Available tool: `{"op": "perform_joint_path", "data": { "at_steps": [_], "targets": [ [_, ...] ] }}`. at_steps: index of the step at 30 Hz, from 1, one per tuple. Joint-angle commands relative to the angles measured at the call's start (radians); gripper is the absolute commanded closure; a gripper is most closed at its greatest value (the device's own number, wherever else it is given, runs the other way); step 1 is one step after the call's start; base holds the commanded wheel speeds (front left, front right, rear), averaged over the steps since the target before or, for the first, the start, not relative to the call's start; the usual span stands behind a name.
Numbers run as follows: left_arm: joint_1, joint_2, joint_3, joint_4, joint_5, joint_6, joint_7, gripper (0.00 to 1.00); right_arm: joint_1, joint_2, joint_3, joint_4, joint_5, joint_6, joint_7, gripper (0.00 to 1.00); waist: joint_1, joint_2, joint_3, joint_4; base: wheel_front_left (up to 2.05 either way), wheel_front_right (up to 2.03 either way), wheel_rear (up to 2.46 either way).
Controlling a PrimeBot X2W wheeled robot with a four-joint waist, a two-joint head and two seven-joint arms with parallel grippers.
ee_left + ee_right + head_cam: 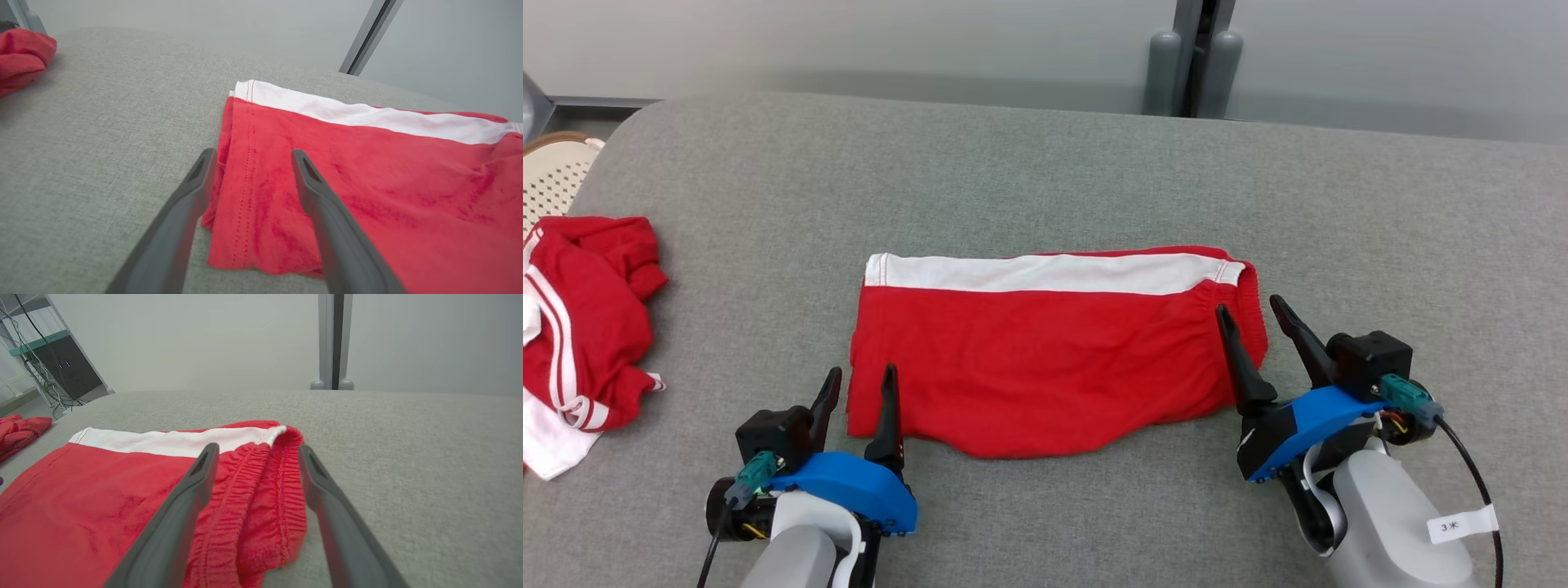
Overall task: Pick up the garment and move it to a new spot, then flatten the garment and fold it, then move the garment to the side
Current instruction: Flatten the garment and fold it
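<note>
The garment [1045,359] is a pair of red shorts with a white stripe along its far edge, lying folded flat in the middle of the grey table [1045,163]. My left gripper [862,382] stands open over its near left corner, one finger on the cloth side and one beyond the hem [241,196]. My right gripper [1250,314] is open over the elastic waistband end [269,498] at the right. Nothing is pinched between either pair of fingers.
A second crumpled red and white garment [580,327] lies at the table's left edge, with a perforated pale basket [551,175] behind it. A grey post [1192,57] stands beyond the far edge. Shelving with cables [49,367] sits far off.
</note>
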Motion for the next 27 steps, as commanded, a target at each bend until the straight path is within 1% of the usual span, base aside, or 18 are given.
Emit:
{"op": "perform_joint_path", "data": {
  "at_steps": [1,3,8,10,13,19,20,21,22,23,27],
  "targets": [
    [0.012,-0.009,0.019,0.007,0.016,-0.012,-0.003,0.00,-0.027,-0.002,-0.003,0.035,-0.020,0.000,-0.001,0.00,0.0000,0.0000,0.009,0.015,0.00,0.00,0.00],
    [0.015,-0.021,0.036,0.017,0.034,-0.027,-0.003,0.00,-0.050,-0.003,-0.023,0.084,-0.055,0.000,0.000,0.00,0.0000,0.0000,0.015,0.028,0.00,0.00,0.00],
    [0.017,-0.044,0.082,0.041,0.071,-0.056,-0.003,0.00,-0.071,-0.002,-0.090,0.192,-0.095,0.000,0.000,0.00,0.0000,0.0000,0.030,0.050,0.00,0.00,0.00],
    [0.015,-0.050,0.099,0.047,0.085,-0.066,-0.003,0.00,-0.069,-0.002,-0.075,0.217,-0.063,0.000,-0.001,0.00,0.0000,0.0000,0.037,0.057,0.00,0.00,0.00],
    [0.011,-0.058,0.123,0.054,0.107,-0.079,-0.003,0.00,-0.060,-0.002,-0.030,0.239,0.015,0.000,0.001,0.00,0.0000,0.0000,0.043,0.063,0.00,0.00,0.00],
    [0.011,-0.076,0.158,0.049,0.146,-0.097,-0.003,0.00,-0.025,0.006,0.079,0.211,0.187,0.002,0.001,0.00,0.0000,0.0000,0.045,0.066,0.00,0.00,0.00],
    [0.013,-0.078,0.164,0.046,0.152,-0.101,-0.003,0.00,-0.019,0.006,0.092,0.210,0.212,0.002,0.001,0.14,0.0000,0.0000,0.044,0.066,0.00,0.00,0.00],
    [0.016,-0.080,0.169,0.043,0.158,-0.105,-0.003,0.00,-0.014,0.006,0.098,0.206,0.240,0.002,0.001,0.55,0.0000,0.0000,0.044,0.065,0.00,0.00,0.00],
    [0.020,-0.081,0.172,0.042,0.163,-0.106,-0.003,0.00,-0.011,0.006,0.099,0.204,0.253,0.001,0.001,0.93,0.0000,0.0000,0.044,0.063,0.00,0.00,0.00],
    [0.024,-0.083,0.176,0.041,0.168,-0.109,-0.003,0.00,-0.008,0.006,0.095,0.197,0.265,0.001,0.001,1.00,0.0000,0.0000,0.043,0.061,0.00,0.00,0.00],
    [0.035,-0.089,0.187,0.036,0.188,-0.119,-0.003,0.00,0.006,-0.001,0.029,0.161,0.292,0.000,0.001,1.00,0.0000,0.0000,0.037,0.052,0.00,0.00,0.00]
  ]
}}
